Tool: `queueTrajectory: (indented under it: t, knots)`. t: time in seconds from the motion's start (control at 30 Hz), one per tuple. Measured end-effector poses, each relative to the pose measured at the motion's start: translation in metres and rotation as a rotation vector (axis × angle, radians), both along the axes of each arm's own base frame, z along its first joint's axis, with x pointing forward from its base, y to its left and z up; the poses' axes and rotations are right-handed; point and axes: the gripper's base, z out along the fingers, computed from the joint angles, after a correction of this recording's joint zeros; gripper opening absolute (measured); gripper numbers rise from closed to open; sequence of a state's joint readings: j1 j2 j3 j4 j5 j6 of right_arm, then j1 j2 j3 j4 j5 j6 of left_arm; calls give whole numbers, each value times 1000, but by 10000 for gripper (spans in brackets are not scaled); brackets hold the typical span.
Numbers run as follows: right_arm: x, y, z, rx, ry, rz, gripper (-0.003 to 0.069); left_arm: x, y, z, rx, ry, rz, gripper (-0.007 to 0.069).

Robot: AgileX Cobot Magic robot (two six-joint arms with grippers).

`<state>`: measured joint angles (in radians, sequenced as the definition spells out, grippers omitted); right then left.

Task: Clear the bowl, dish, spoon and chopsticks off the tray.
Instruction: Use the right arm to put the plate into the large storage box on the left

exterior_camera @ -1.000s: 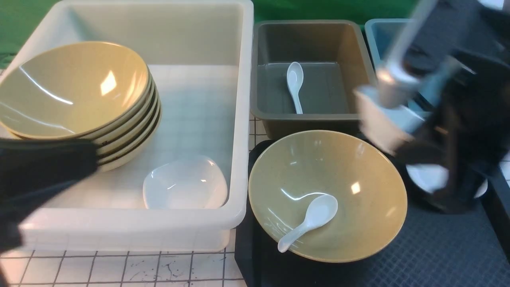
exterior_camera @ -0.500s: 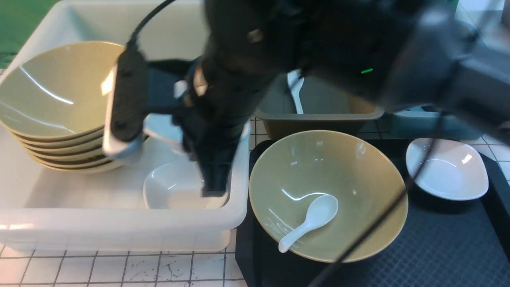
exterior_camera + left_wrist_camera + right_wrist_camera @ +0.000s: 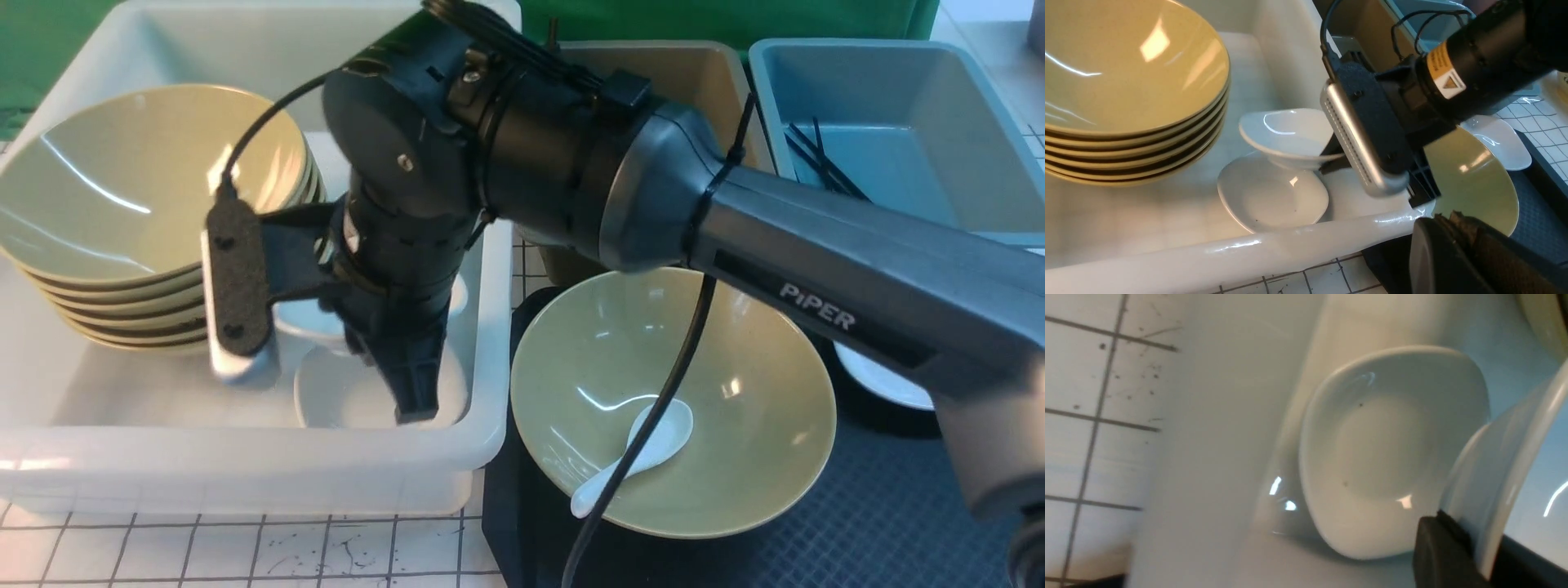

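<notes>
In the bin (image 3: 245,474), a gripped dish (image 3: 1286,130) hangs above a resting dish (image 3: 1269,200).

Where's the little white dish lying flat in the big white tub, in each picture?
Front view: flat dish on the tub floor, partly behind the right gripper.
Left wrist view: flat dish beneath the held dish.
Right wrist view: flat dish mid-frame, beside the held dish.
Shared landmark: the tub's near wall.

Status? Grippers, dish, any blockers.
Right gripper shut on a white dish, over another dish in the white bin. Left gripper shut, empty. Bowl with spoon on tray. Nothing blocking the drop.
</notes>
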<state>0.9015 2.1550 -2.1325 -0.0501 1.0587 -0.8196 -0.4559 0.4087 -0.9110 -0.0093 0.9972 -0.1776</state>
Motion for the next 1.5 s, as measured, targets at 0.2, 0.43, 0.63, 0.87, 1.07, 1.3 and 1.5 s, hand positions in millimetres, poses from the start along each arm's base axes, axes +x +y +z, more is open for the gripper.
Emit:
queueTrajectory:
  t: [0.2, 0.43, 0.63, 0.87, 1.07, 1.3, 1.5]
  knots:
    - [8, -4, -6, 17, 39, 62, 50, 0, 0, 0, -3, 2, -2, -1]
    - [3, -4, -7, -6, 64, 161, 50, 0, -1, 0, -6, 3, -4, -1]
    - [3, -4, -7, -11, 60, 177, 50, 0, -1, 0, -7, 4, -5, -1]
    - [7, 2, -22, -13, 62, 189, 50, 0, -1, 1, -13, -2, -7, -1]
    - [12, 7, -33, -5, 55, 185, 50, 0, -1, 1, -18, 0, -11, -1]
    - [13, 7, -33, 0, 48, 177, 56, 0, -2, 1, -18, 0, -12, -1]
    - [14, 7, -33, -3, 45, 177, 99, -1, -2, 1, -22, 2, -15, -1]
